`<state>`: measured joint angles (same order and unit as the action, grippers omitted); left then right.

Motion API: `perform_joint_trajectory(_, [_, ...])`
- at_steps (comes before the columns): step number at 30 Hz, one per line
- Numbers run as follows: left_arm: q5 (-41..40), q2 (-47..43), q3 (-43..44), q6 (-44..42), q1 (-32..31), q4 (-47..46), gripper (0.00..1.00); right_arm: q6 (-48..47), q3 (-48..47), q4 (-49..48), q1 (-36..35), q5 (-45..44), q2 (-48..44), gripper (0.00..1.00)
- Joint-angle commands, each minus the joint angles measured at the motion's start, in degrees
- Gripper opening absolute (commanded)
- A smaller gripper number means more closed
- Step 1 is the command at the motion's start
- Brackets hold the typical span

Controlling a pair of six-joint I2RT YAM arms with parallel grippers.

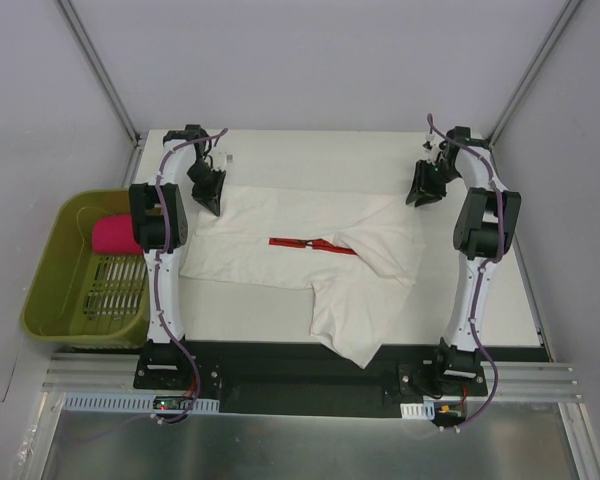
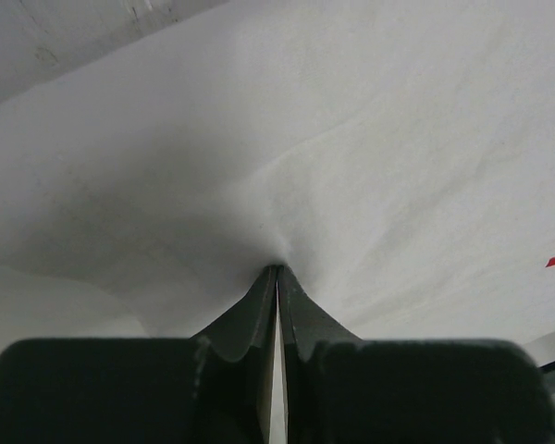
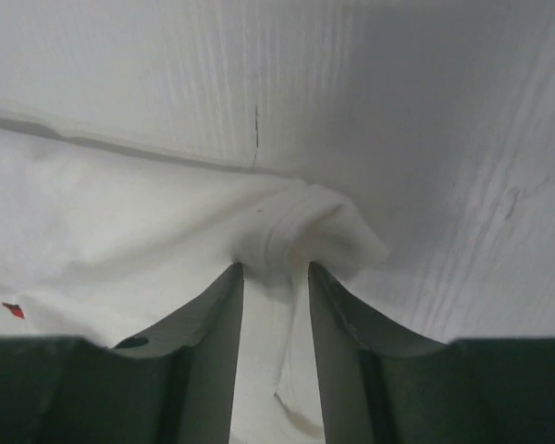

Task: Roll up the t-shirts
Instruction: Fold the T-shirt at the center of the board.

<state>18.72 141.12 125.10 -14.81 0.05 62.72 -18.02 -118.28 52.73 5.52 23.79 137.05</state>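
Left end effector (image 2: 277,277) is pinched shut on the t-shirt (image 1: 310,250); right end effector (image 3: 276,270) sits narrowly parted with a bunched hem between its fingers. I see the shirt spread on the counter (image 1: 280,145) between both, one part hanging nearward. Well left of the left end effector stands a green basket (image 1: 50,290) holding a pink bundle (image 1: 110,235).

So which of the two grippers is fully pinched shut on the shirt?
The left gripper: its fingers meet with the white t-shirt puckered at the tips. The right gripper shows a gap between its fingers, with a bunched hem in it.
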Motion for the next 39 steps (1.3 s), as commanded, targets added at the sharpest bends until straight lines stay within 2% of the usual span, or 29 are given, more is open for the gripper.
perform_joint_trajectory(1, [-2.9,2.1,3.2,-0.7,0.1,1.4,0.02,3.2,-9.6,-2.7,-1.1,-2.3,3.6,0.35])
perform_joint_trajectory(5, [-3.0,3.2,6.6,0.0,0.1,0.7,0.01,5.5,-17.7,-4.4,0.2,-2.5,8.3,0.36])
perform_joint_trajectory(7, [-3.1,3.5,7.9,1.2,0.1,0.0,0.0,10.4,-20.2,-6.5,2.0,-0.7,10.7,0.37])
perform_joint_trajectory(12, [-3.4,3.6,10.3,3.2,0.1,-1.6,0.0,9.4,-19.5,-8.2,3.2,0.0,9.9,0.39])
perform_joint_trajectory(16, [-4.8,4.4,11.2,4.7,0.1,-2.3,0.0,8.8,-20.6,-9.0,4.3,0.8,9.4,0.46])
perform_joint_trajectory(22, [-6.6,4.1,10.5,5.4,0.1,-2.6,0.0,8.2,-23.4,-10.2,5.1,0.9,11.3,0.47])
perform_joint_trajectory(25, [-7.2,2.4,10.3,5.2,0.1,-2.5,0.0,7.6,-21.7,-8.6,5.2,0.1,9.3,0.53])
perform_joint_trajectory(29, [-2.8,-2.5,10.2,5.0,0.1,-2.6,0.0,4.9,-17.3,-6.7,6.6,-0.8,1.6,0.59])
perform_joint_trajectory(34, [1.9,-10.9,8.9,4.1,-4.3,-1.8,0.25,-1.8,-9.1,-4.9,8.9,-6.5,-11.3,0.68])
perform_joint_trajectory(36, [7.6,-13.4,7.9,3.7,-5.2,-1.6,0.31,-5.3,0.0,-6.4,8.8,-5.1,-16.4,0.68])
perform_joint_trajectory(37, [9.7,-15.5,6.8,3.6,-5.8,-1.7,0.39,-8.4,3.8,-6.8,8.5,-4.4,-20.8,0.68])
perform_joint_trajectory(39, [14.5,-16.7,6.5,5.3,-7.1,-1.8,0.46,-12.4,12.8,-6.9,7.1,-0.7,-25.2,0.68])
